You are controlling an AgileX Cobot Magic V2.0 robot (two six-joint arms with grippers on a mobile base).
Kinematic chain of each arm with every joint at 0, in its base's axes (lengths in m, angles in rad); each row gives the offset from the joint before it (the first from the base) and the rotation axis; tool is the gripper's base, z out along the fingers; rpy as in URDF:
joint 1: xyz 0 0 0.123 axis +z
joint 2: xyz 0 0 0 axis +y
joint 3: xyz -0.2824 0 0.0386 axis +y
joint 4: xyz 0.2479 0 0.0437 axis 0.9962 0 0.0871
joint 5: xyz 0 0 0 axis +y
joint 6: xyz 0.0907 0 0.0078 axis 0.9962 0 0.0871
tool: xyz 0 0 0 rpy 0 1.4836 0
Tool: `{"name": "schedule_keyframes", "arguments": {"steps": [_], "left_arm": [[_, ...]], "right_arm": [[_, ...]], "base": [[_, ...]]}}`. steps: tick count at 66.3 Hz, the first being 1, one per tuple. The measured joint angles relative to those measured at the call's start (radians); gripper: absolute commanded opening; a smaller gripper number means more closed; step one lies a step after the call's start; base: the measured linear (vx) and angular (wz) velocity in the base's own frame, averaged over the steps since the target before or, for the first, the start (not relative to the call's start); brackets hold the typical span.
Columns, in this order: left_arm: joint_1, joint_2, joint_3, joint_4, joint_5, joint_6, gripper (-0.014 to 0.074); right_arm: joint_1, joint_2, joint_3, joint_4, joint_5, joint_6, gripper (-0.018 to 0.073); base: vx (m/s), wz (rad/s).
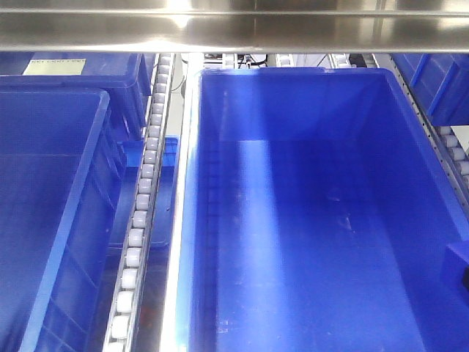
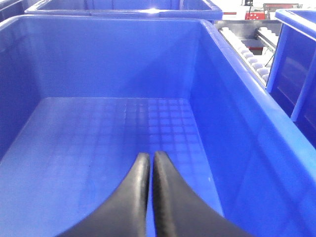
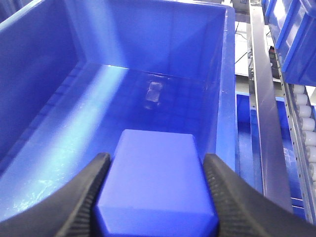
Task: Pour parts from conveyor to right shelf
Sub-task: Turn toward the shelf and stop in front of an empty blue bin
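My right gripper is shut on a bright-blue block, one of the parts, and holds it above the floor of a large deep-blue bin. In the front view that bin sits on the right shelf, a steel rack with a track of white rollers. A blue corner pokes in at the right edge there. My left gripper is shut on nothing, over another deep-blue bin with a gridded floor. The conveyor is out of view.
A steel crossbar runs across the top of the front view. A second bin stands left of the roller track, with more bins behind. A steel rail and rollers run right of the right gripper's bin. Another bin stands right of the left gripper.
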Motion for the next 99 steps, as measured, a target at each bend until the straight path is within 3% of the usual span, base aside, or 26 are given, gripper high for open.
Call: {"name": "schedule_keyframes", "arguments": {"steps": [88,99], "left_arm": [[0.0,0.0,0.0,0.0,-0.001,0.0,-0.0006],[0.0,0.0,0.0,0.0,-0.002,0.0,-0.0006]], "right_arm": [[0.0,0.0,0.0,0.007,0.0,0.001,-0.0005],[0.0,0.0,0.0,-0.056,-0.012,0.118,-0.0005]], "base": [[0.0,0.0],[0.0,0.0]]}}
